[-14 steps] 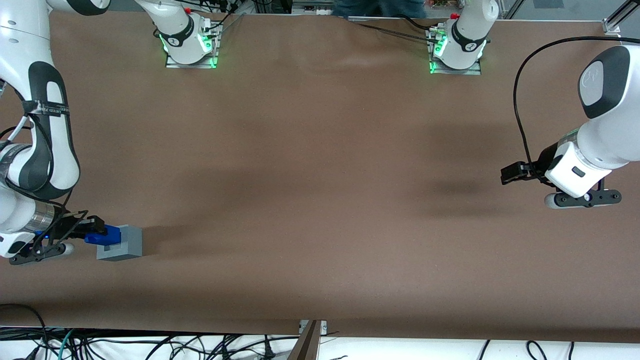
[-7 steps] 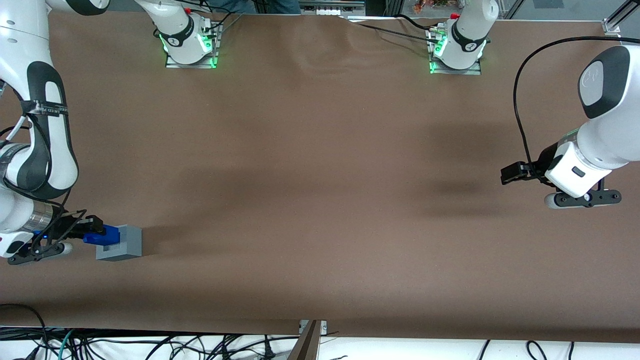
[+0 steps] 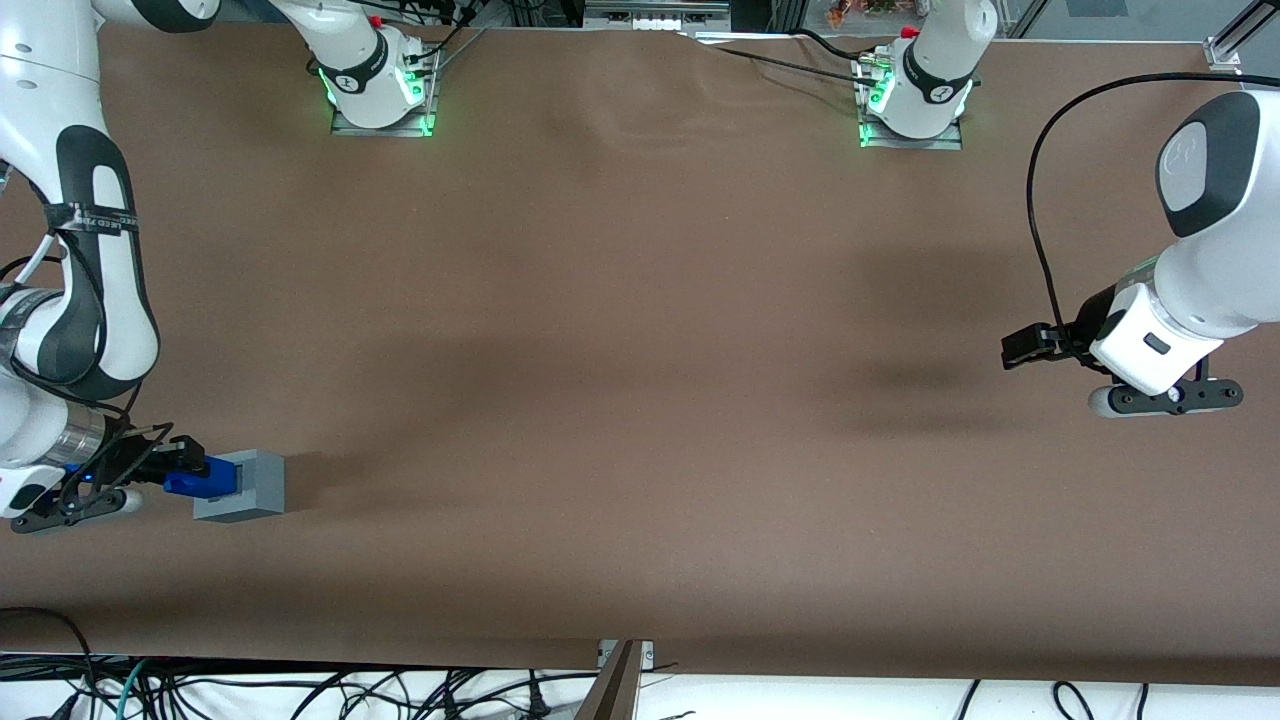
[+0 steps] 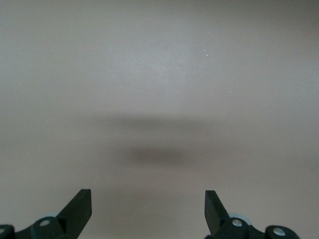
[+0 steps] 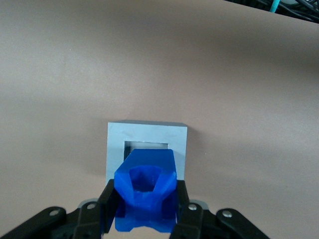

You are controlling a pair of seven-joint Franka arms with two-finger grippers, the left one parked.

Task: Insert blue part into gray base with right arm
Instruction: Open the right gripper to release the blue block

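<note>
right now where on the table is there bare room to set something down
Nearly all the brown table is bare, from the gray base toward the parked arm's end. It is crowded only at the working arm's end, where the claw, shut on the blue part, meets the base.

hand [image 3: 172, 470]: shifted slightly toward the working arm's end of the tabletop, fingers clamped on the blue part [image 3: 200, 481] | blue part: drawn back a little with it, front end now at the recess of the gray base [image 3: 247, 485] | right arm [image 3: 85, 290]: elbow eased slightly
</note>
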